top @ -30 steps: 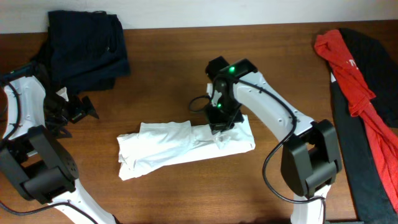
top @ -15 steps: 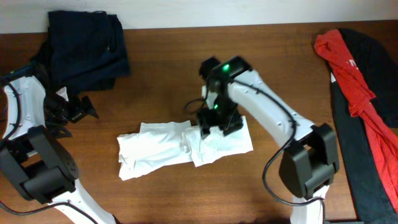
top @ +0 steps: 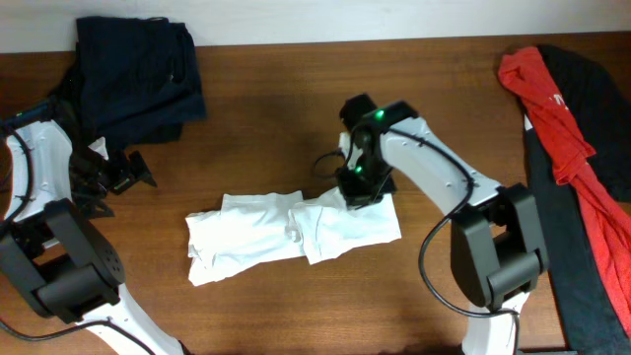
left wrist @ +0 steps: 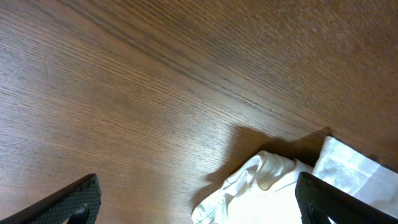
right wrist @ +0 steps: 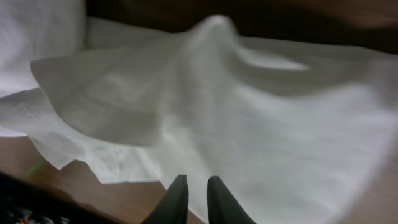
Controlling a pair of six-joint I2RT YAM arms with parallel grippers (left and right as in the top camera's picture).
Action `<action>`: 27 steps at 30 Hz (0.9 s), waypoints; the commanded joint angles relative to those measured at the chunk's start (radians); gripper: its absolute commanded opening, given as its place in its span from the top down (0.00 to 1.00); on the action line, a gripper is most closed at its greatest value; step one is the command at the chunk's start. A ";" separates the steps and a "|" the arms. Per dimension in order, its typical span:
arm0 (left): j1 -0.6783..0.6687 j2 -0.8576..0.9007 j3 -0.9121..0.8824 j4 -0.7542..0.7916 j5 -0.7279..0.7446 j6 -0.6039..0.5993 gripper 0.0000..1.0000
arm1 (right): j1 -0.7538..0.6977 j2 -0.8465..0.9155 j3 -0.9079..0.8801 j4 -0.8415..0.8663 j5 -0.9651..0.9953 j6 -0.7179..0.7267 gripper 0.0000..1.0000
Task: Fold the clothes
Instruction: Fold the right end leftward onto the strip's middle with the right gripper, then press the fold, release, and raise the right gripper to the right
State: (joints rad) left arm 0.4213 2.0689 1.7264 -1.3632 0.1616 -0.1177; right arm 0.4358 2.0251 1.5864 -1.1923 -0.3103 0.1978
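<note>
Shirt first: the white T-shirt (top: 256, 232) lay mid-worktop (top: 256, 118), stretched left to right, and its right half was what had changed. A second earlier it had been one fairly smooth long strip. By now a clear edge cut across it near the middle, and the right part sat as its own panel, lapping slightly onto the left part. End to end it covered about the same patch as before.

The right fingers (top: 360, 189) were slightly further left over the shirt half a second back, and were now at the far edge of that right panel. In the right wrist view the right fingers (right wrist: 194, 186) were nearly together, with only a slim gap. We saw no cloth between them, though we couldn't rule out a pinch. The fabric ahead of them humped up and wasn't flat.

So we reckoned one fold had just been laid, a bit messily. It probably needed smoothing before the left half got folded over.

The left fingers (top: 126, 177) hadn't budged. They were spread wide, held nothing and were parked well off to the left.

The navy pile (top: 138, 74) at the back left looked untouched. So did the red garment (top: 552, 108) and the black garment (top: 582, 247) on the right, so most of the job was still ahead.
</note>
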 commanded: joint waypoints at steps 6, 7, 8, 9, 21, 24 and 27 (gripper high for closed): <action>0.000 -0.022 0.013 0.010 0.011 -0.005 0.01 | 0.114 -0.004 -0.087 0.158 -0.081 0.001 0.83; 0.000 -0.022 0.013 0.010 0.011 -0.005 0.01 | 0.123 -0.003 -0.087 0.175 -0.098 0.001 0.83; 0.000 -0.022 0.013 0.010 0.011 -0.005 0.01 | 0.129 -0.003 -0.087 0.186 -0.109 0.001 0.82; 0.000 -0.022 0.013 0.010 0.011 -0.005 0.01 | 0.142 -0.003 -0.088 0.212 -0.142 0.001 0.81; 0.000 -0.022 0.013 0.005 0.012 -0.005 0.01 | 0.109 -0.006 0.177 -0.032 0.089 -0.085 0.88; 0.000 -0.022 0.013 0.005 0.011 -0.005 0.01 | 0.047 -0.005 0.214 -0.057 0.236 -0.114 0.84; 0.000 -0.022 0.013 0.000 0.011 -0.005 0.01 | 0.000 0.007 0.174 -0.035 0.245 -0.145 0.85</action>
State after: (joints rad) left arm 0.4213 2.0693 1.7264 -1.3586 0.1612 -0.1177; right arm 0.4706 2.0293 1.7828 -1.2343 -0.1703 0.0917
